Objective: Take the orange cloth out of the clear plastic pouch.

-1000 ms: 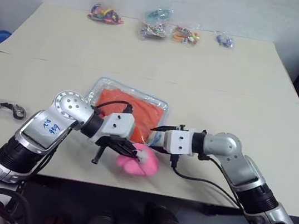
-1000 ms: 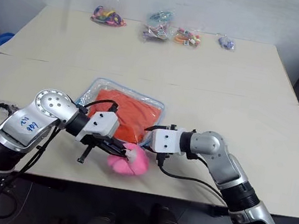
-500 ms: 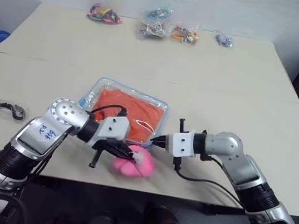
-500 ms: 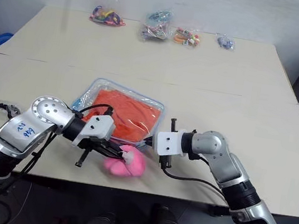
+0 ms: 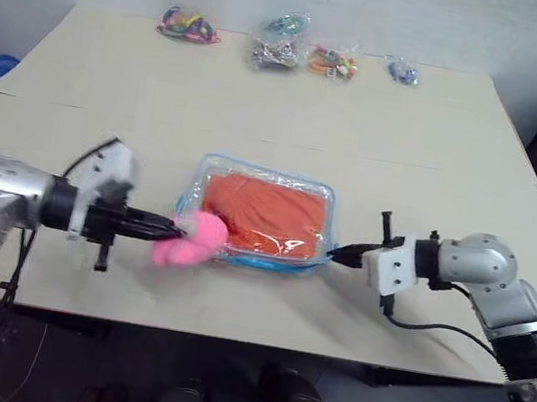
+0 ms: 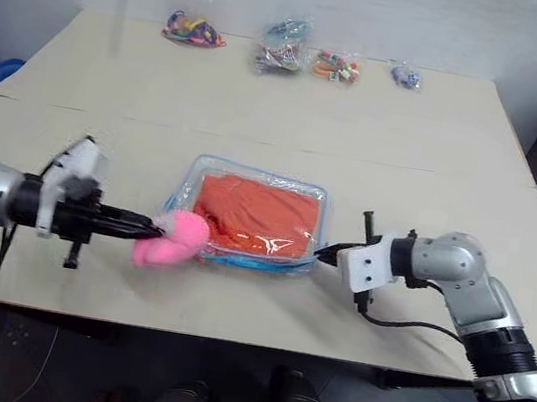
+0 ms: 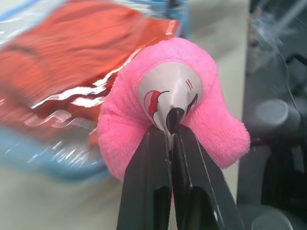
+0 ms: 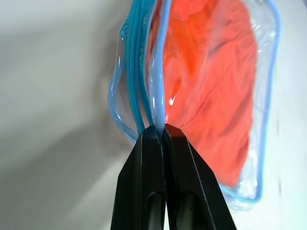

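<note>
Flat clear plastic pouch with light blue trim (image 5: 265,214) is stretched lengthwise between the arms: left gripper (image 7: 169,128) clamped on its pink plush charm (image 5: 185,238), right gripper (image 8: 157,130) pinched on the opposite blue edge (soft orange cloth (image 5: 267,208) inside, between both).

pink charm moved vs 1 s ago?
Yes. The pink plush charm, pinched by the left gripper, went toward the robot's left; it now sits roughly below the leftmost trinket bag.

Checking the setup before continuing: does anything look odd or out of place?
Nothing is spilled or damaged. The orange cloth is inside the clear plastic pouch, held between the left pincer on its pink plush charm and the right pincer.
</note>
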You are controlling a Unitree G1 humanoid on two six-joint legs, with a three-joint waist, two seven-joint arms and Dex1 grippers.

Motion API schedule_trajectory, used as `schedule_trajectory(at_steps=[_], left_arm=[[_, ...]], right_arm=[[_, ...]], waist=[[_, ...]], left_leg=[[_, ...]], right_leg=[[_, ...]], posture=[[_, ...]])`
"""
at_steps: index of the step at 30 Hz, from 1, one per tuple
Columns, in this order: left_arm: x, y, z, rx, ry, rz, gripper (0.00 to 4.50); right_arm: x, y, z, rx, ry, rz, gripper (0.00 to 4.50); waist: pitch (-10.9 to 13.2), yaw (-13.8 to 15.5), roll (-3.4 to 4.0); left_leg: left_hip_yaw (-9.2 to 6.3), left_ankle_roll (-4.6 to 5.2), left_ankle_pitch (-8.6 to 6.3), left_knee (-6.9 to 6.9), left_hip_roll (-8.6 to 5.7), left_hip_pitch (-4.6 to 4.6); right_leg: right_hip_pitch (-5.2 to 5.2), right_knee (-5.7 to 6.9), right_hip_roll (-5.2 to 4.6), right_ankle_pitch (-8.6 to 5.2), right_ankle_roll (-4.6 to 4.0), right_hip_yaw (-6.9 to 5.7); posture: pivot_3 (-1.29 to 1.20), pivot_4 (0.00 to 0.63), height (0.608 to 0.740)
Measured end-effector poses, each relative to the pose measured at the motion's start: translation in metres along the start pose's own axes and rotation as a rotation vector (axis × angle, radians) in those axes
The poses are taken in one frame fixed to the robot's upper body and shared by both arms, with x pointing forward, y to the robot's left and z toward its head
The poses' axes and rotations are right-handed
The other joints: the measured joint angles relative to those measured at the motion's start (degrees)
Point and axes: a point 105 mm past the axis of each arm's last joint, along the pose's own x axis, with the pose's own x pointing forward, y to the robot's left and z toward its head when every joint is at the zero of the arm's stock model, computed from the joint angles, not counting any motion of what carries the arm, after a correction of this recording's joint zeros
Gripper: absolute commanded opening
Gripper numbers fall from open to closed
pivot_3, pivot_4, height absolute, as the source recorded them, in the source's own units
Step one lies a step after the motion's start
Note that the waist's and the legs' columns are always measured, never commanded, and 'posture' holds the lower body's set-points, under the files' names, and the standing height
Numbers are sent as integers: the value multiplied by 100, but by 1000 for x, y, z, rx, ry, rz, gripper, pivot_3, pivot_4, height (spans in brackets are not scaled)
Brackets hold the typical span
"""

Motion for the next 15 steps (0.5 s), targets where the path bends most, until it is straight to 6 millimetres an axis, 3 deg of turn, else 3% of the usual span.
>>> schedule_trajectory(at_steps=[5,7,11,14,15], left_arm=[[-42,34,-26,-118,19,176,0],[-48,40,-30,-119,8,197,0],[-49,46,-33,-106,3,219,0],[-38,43,-34,-100,-1,202,0],[-34,40,-34,-101,-2,193,246]], right_arm=[[-19,2,-12,7,49,14,49],[-19,1,-10,-4,39,10,49],[-17,-1,-8,-12,29,0,49],[-16,0,-11,27,36,-4,49],[-16,0,-11,41,39,-4,236]], waist=[[1,-1,2],[2,1,3],[2,4,3],[2,6,3],[2,6,3]], left_leg=[[2,-2,-1,-1,2,2],[6,-2,-2,-3,1,3],[6,-3,-3,-4,2,1],[7,-3,-3,-4,2,1],[7,-3,-3,-4,2,1]], right_leg=[[-3,-2,0,-2,-4,-2],[-3,0,-3,-2,-4,-2],[-3,3,-4,-2,-4,-3],[-3,4,-6,-2,-3,-3],[-3,4,-6,-2,-3,-3]], posture=[[0,150,740],[0,150,740],[0,150,740],[0,150,740],[0,150,740]])
